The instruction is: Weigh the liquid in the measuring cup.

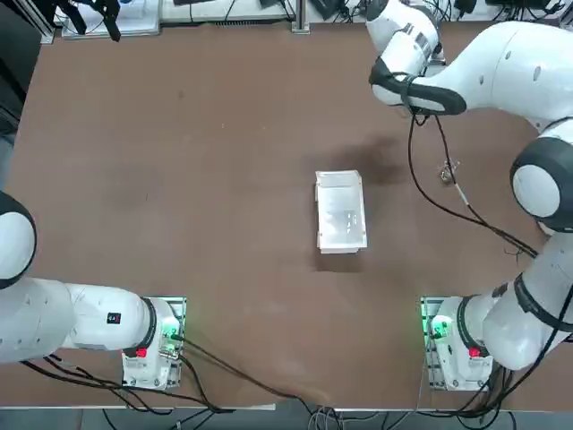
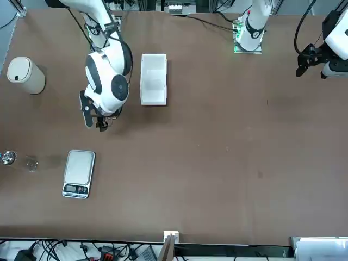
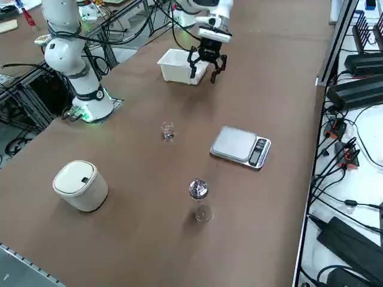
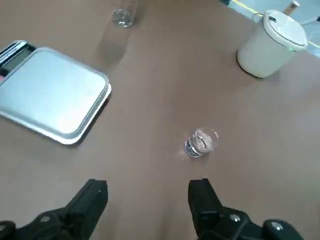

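Going by the robot's own left to right: white tray point(image 1: 341, 244) first, then right gripper point(image 4: 149, 182), empty, with fingers spread wide. Next, farther right and nearer the robot's bases, well apart from the fingers, measuring cup point(image 3: 168, 130), upright on the bare table; in the wrist view, ahead of the fingertips, off their midline toward one finger. Likely calls for a sideways shift before lowering around the cup, well clear of white bin point(image 3: 87, 191), beyond on the right.

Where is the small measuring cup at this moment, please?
In the right side view, the measuring cup stands on the brown table, between the white lidded bin and the white tray, left of the scale.
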Available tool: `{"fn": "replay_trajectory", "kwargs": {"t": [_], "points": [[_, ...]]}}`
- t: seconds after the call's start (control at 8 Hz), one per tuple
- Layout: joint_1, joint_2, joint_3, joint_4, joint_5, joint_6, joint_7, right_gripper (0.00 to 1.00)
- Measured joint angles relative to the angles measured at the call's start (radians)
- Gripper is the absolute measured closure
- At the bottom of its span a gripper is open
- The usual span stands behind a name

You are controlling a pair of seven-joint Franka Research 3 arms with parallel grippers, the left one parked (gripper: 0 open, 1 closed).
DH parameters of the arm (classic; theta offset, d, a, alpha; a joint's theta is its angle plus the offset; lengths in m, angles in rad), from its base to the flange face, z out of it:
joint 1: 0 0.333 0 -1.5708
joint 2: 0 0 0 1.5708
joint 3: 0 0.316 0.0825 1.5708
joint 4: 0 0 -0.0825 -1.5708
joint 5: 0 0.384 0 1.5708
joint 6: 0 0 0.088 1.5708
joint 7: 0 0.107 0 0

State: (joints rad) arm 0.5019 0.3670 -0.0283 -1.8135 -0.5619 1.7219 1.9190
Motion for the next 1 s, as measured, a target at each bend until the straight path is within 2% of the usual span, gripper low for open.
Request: {"fn": "replay_trajectory", "kwargs": {"t": [0.38,0.75,1.0], "points": [[0.000,0.050,-0.002,0.012,-0.065,-0.060,0.153,0.01],[0.006,0.115,-0.002,0.052,-0.085,-0.084,0.266,0.01],[0.007,0.131,-0.002,0.062,-0.093,-0.089,0.312,0.01]]}}
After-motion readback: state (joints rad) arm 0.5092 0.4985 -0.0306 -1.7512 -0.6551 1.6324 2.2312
